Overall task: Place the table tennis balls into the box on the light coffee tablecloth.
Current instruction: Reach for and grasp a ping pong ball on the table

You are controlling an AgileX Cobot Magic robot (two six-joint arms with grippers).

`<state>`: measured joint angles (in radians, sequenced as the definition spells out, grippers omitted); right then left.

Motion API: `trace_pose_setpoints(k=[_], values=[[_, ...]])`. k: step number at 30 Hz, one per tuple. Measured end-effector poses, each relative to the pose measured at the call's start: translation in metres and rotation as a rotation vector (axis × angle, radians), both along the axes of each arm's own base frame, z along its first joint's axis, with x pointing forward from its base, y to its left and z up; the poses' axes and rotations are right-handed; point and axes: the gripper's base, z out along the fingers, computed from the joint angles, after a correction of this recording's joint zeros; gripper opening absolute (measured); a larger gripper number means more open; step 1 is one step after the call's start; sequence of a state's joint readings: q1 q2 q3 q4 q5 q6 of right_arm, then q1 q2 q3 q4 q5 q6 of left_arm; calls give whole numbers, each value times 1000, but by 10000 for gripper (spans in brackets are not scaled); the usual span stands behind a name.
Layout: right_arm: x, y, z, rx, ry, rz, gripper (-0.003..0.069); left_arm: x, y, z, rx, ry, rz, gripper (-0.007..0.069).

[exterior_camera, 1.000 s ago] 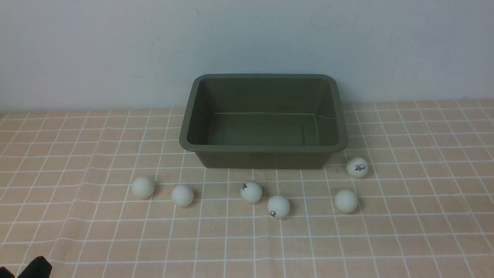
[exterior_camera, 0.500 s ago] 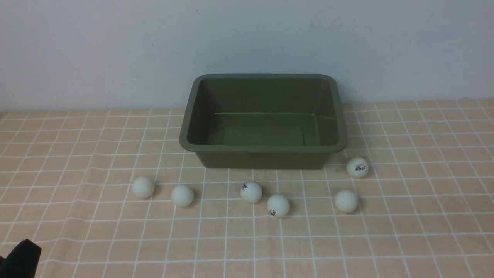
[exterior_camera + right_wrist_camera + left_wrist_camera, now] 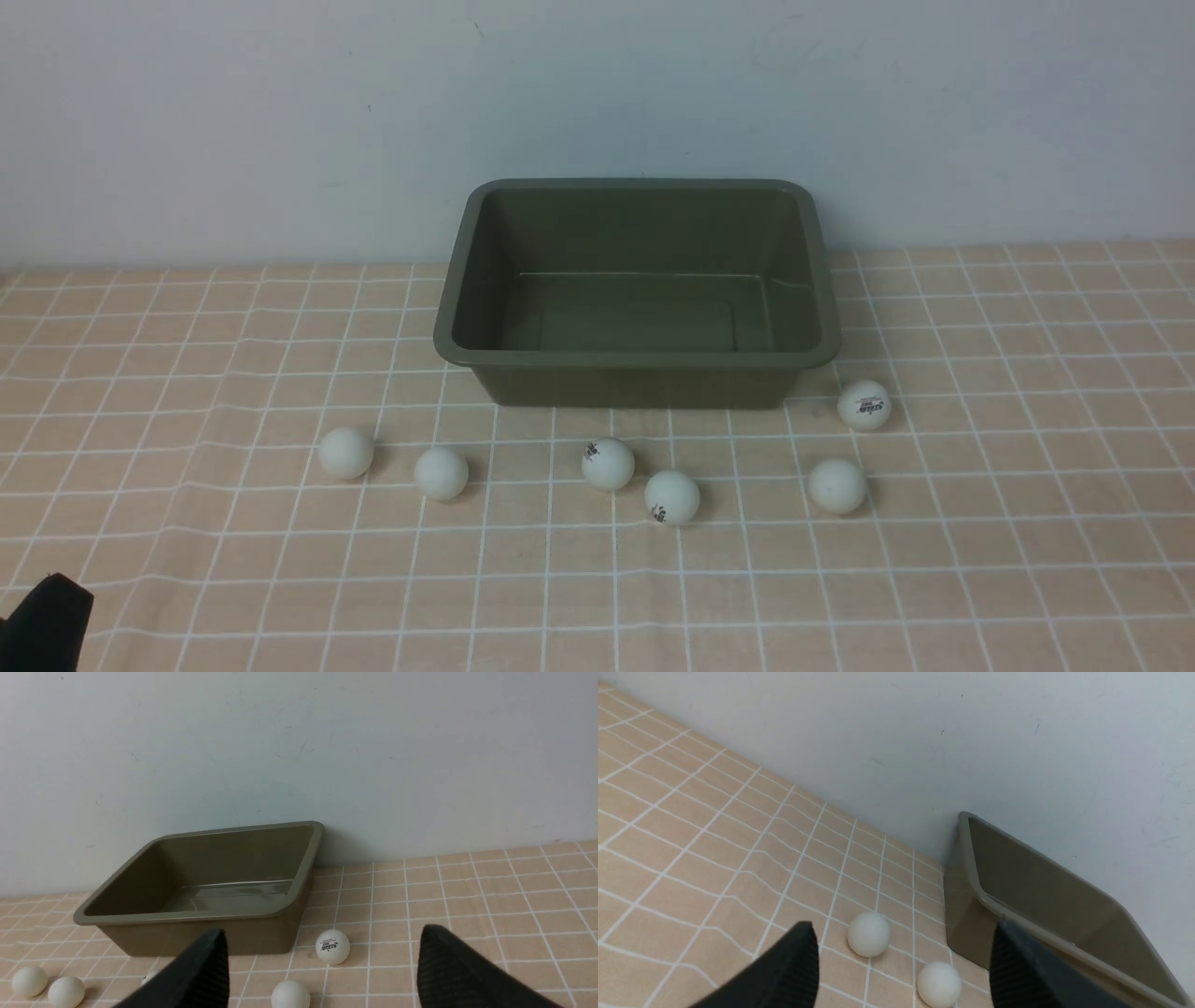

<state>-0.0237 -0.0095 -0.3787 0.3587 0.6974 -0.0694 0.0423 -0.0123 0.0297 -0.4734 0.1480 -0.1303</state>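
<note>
The left pincer [image 3: 903,928] stands spread and empty; two balls [image 3: 869,934] lie on the cloth [image 3: 691,858] just beyond its tips, the box [image 3: 966,914] further ahead. The right pincer [image 3: 322,931] gapes empty too, a printed ball [image 3: 332,947] just ahead, before the box.

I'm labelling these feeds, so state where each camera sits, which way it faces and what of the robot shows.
Front view: between the arms, facing forward over the light coffee tablecloth to the box, six table tennis balls and wall; a black bit of the left arm shows.
Left wrist view: on the left wrist, facing the box's left end and two balls past the open left gripper.
Right wrist view: on the right wrist, facing the box past the open right gripper.
Both wrist views share the box and wall.
</note>
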Motion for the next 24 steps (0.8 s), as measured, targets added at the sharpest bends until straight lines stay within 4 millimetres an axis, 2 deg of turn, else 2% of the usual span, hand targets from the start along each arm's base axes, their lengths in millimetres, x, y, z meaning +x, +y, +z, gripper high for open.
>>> trace_pose_setpoints(k=[7,12,13,15,16,20,24], values=[[-1,2,-3,-53,21,25,489,-1,-1,5,-34,-10,-8,415],[-1,6,-2,-78,3,77,489,-12,-6,56,157,-108,-61,415],[-1,6,-2,-79,1,80,489,-12,-6,55,167,-104,-64,415],[0,8,-1,-99,-3,102,489,-20,-9,79,282,-126,-100,415],[1,8,-1,-99,-3,105,489,-20,-10,81,283,-127,-103,415],[15,10,-2,-161,59,143,489,-14,-16,98,380,15,-205,415],[33,12,-1,-209,126,189,489,2,-18,108,467,153,-282,415]])
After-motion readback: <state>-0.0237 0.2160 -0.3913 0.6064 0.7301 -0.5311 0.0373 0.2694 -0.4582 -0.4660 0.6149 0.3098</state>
